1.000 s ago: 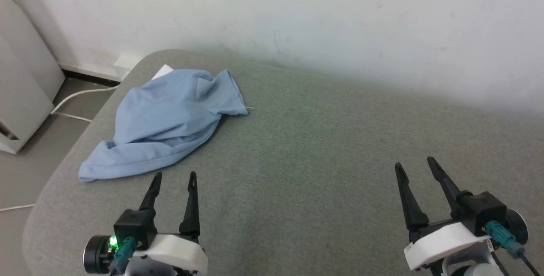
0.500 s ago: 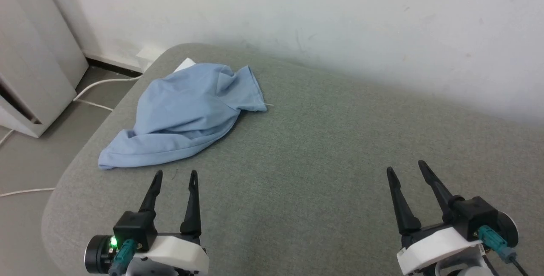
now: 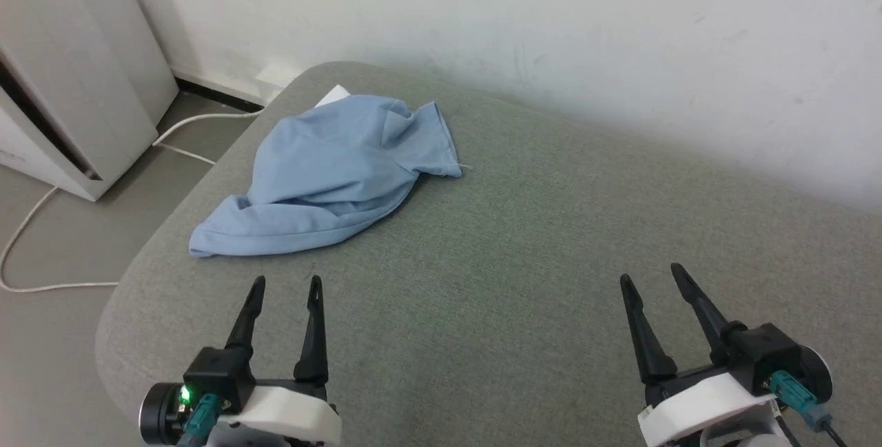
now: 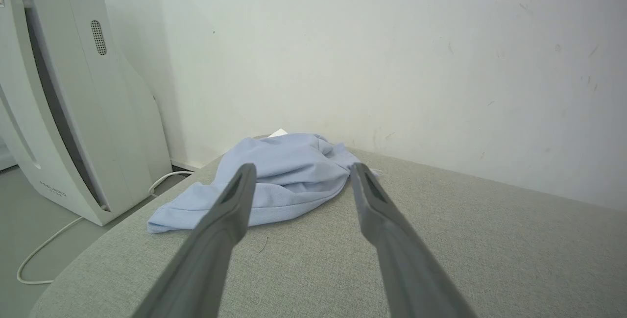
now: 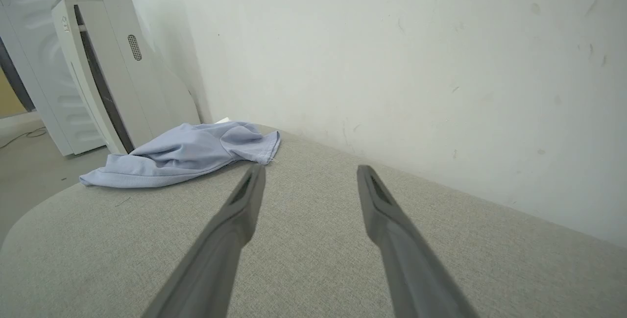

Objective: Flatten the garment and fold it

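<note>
The garment point(image 3: 331, 175) is a light blue shirt lying crumpled in a heap near the far left corner of the grey-green cushioned surface point(image 3: 524, 247). A bit of white peeks out at its far edge. It also lies ahead in the left wrist view, garment point(image 4: 289, 181), and off to the left in the right wrist view, garment point(image 5: 186, 154). My left gripper point(image 3: 284, 284) hovers open just short of the heap's near edge, nothing between its fingers. Far over at the lower right, my right gripper point(image 3: 651, 273) stands open and empty above bare cushion.
A white wall point(image 3: 551, 27) runs along the far side of the cushion. To the left stands a white appliance point(image 3: 62, 89) on the grey floor, with a white cable point(image 3: 41, 226) trailing beside the cushion's rounded left edge.
The camera has turned left, so the whole picture has shifted right. The garment lies as before, and both grippers stay open in much the same places.
</note>
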Available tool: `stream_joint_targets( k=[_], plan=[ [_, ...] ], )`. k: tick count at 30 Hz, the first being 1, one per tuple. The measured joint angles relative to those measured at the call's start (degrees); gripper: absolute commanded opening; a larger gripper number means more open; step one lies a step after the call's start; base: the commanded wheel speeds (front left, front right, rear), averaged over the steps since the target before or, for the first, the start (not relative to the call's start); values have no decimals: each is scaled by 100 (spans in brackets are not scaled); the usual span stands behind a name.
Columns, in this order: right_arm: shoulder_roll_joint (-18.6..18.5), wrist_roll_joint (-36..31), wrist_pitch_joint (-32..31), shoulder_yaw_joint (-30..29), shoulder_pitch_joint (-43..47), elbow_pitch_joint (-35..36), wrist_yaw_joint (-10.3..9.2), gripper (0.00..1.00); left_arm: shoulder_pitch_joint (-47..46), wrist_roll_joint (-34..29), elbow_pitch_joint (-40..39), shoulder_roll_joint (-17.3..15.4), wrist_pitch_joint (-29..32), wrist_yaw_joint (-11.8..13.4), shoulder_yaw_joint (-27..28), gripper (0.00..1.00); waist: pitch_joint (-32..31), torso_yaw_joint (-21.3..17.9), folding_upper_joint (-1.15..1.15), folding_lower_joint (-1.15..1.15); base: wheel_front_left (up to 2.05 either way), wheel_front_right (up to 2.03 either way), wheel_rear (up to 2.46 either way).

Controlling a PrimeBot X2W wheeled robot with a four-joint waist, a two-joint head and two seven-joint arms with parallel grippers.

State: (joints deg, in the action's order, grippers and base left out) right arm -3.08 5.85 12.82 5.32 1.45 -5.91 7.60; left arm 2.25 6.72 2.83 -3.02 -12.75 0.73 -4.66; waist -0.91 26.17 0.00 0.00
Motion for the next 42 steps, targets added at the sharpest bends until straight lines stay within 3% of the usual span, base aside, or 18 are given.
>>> stream_joint_targets(
  k=[17, 25, 36, 42],
  plan=[
    [4, -142, 189, 48, -31, -8, 0, 100, -33, 352, 169, 1, -197, -19, -4, 100, 339, 116, 0, 0, 0, 0, 0],
    [13, -478, 191, 112, -288, 313, 0, 100, -1012, 358, 895, -109, -169, -131, 297, 100, 856, -129, 0, 1, 0, 0, 0],
    [24, -438, 186, 265, -766, 910, -4, 100, -3479, 762, 2421, -1152, 1512, -500, 681, 100, 1814, -687, 0, 2, 0, 0, 0],
    [25, -445, 185, 261, -914, 1102, -5, 100, -4453, 1072, 3273, -1803, 2980, -722, 631, 100, 2315, -1088, 0, 2, 0, 0, 0]
  ],
)
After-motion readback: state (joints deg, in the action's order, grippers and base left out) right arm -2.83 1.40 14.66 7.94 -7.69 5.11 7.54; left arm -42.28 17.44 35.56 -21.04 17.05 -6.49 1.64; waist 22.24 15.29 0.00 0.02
